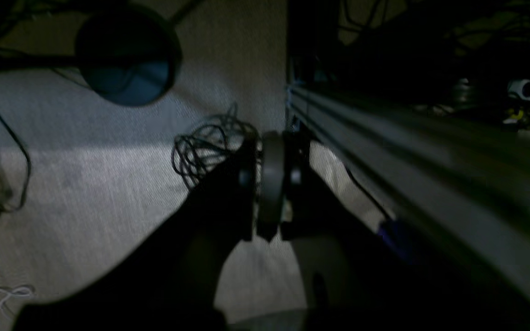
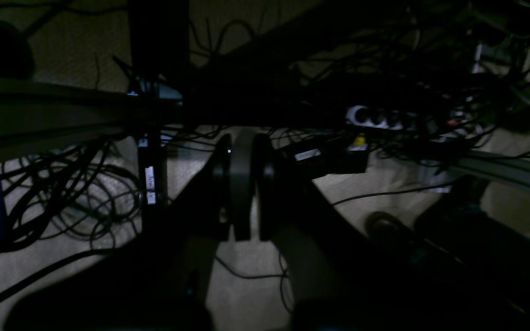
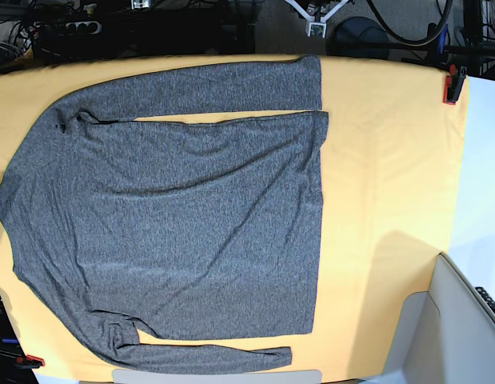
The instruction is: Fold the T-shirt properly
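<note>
The T-shirt [image 3: 175,216], a heathered charcoal-grey long-sleeved knit, lies spread flat on the yellow-orange tablecloth [image 3: 383,184], collar toward the left, hem toward the right. One sleeve [image 3: 207,88] runs along the far edge, the other [image 3: 199,356] along the near edge. Both gripper tips show at the top edge of the base view. My left gripper [image 1: 272,184] is shut with nothing between its fingers, hanging beside the table over grey carpet. My right gripper [image 2: 242,184] is shut too and empty, above a tangle of cables on the floor.
An aluminium frame rail [image 1: 412,161] runs beside the left gripper, with a cable coil [image 1: 205,147] and a dark round base [image 1: 127,55] on the carpet. A power strip [image 2: 375,117] lies past the right gripper. A red clamp [image 3: 453,86] holds the cloth's far right corner.
</note>
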You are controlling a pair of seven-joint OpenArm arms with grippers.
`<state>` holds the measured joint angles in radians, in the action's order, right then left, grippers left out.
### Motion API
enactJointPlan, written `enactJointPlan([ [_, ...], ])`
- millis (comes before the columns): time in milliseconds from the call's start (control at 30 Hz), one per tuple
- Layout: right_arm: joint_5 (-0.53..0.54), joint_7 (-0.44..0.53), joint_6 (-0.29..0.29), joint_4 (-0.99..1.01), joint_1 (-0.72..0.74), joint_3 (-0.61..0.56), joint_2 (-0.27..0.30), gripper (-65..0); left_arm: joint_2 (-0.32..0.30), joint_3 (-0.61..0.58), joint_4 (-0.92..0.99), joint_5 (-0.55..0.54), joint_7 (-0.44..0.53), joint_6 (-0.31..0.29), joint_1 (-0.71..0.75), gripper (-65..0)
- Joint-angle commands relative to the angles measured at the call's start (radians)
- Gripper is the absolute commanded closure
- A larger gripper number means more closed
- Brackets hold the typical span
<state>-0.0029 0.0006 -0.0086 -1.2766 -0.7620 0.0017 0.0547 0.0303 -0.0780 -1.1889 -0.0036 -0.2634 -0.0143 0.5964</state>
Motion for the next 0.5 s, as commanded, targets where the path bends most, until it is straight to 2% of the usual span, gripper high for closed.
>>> enactJointPlan([
  [0, -0.003, 0.020, -0.001, -0.039, -0.040, 0.002, 0.000, -0.2, 0.000, -0.001, -0.038, 0.000, 0.026, 0.003, 0.032, -0.3],
  [267, 0.004, 0.020, -0.001, -0.278, -0.172, 0.008, 0.033, -0.2, -0.005, -0.003, -0.357, 0.000, 0.020, 0.003, 0.196, -0.3],
  [467, 0.005, 0.020, 0.000, -0.450, -0.250, 0.011, 0.037, -0.2, -0.099, -0.065, -0.581, 0.000, 0.020, 0.003, 0.310, -0.3],
])
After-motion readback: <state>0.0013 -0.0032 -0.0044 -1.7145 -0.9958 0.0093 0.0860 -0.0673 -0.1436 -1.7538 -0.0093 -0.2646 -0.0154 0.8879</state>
